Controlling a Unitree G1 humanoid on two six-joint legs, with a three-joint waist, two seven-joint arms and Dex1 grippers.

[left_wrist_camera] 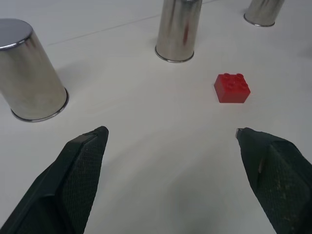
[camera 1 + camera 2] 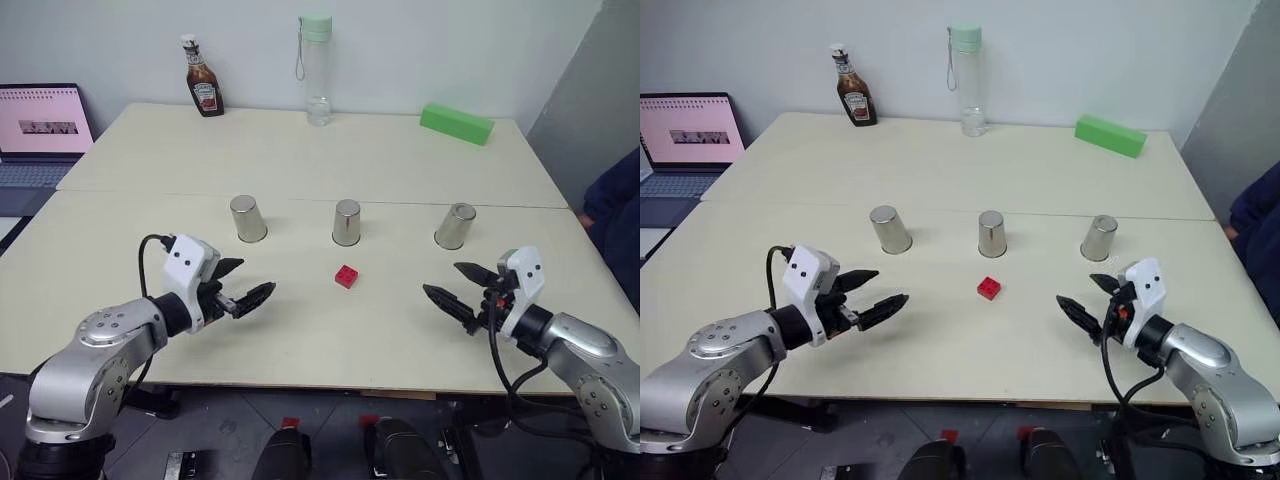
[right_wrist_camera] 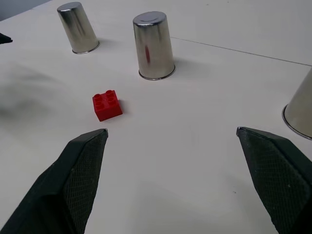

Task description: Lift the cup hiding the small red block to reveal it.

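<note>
Three alike steel cups stand upside down in a row across the table: left (image 2: 248,218), middle (image 2: 346,222) and right (image 2: 455,226). The small red block (image 2: 346,276) lies uncovered on the tabletop just in front of the middle cup, under no cup. My left gripper (image 2: 255,276) hovers open near the table's front, left of the block, with nothing between its fingers. My right gripper (image 2: 442,279) is open too, right of the block and in front of the right cup. The left wrist view shows the block (image 1: 232,87) ahead of the spread fingers.
At the back stand a ketchup bottle (image 2: 204,90), a clear water bottle (image 2: 317,70) and a long green block (image 2: 456,123). A laptop (image 2: 40,125) sits off the table's left. A person's dark sleeve (image 2: 612,200) is at the right edge.
</note>
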